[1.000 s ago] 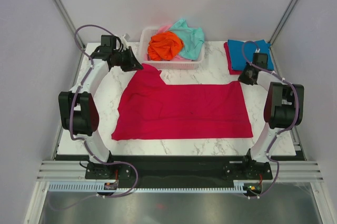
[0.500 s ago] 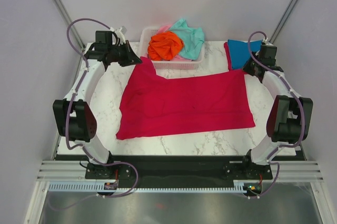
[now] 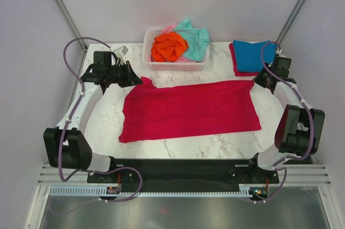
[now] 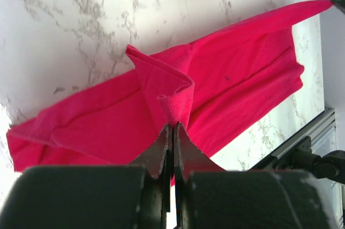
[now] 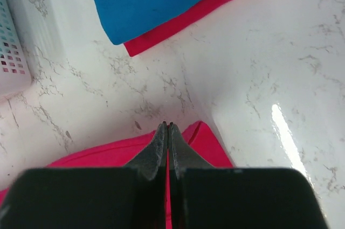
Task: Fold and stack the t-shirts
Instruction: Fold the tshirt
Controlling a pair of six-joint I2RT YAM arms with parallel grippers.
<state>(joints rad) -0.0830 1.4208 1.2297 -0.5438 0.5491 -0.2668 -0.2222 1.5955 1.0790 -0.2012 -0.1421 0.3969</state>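
Over the last second I've pulled both arms apart, so the red shirt's far edge is now held stretched above the table just in front of the basket (image 3: 172, 67), with the left gripper (image 4: 172, 127) and right gripper (image 5: 168, 126) each pinching a far corner, ready for folding.

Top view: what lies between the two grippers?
The crimson t-shirt, its far edge stretched from left gripper to right gripper, each shut on a corner; seen in the top view.

I see a plain crimson-red cloth t-shirt (image 3: 188, 110) on the white, grey-veined marble counter (image 3: 226, 145), an orange cloth shirt (image 3: 168, 47), a blue cloth shirt (image 3: 252, 55).
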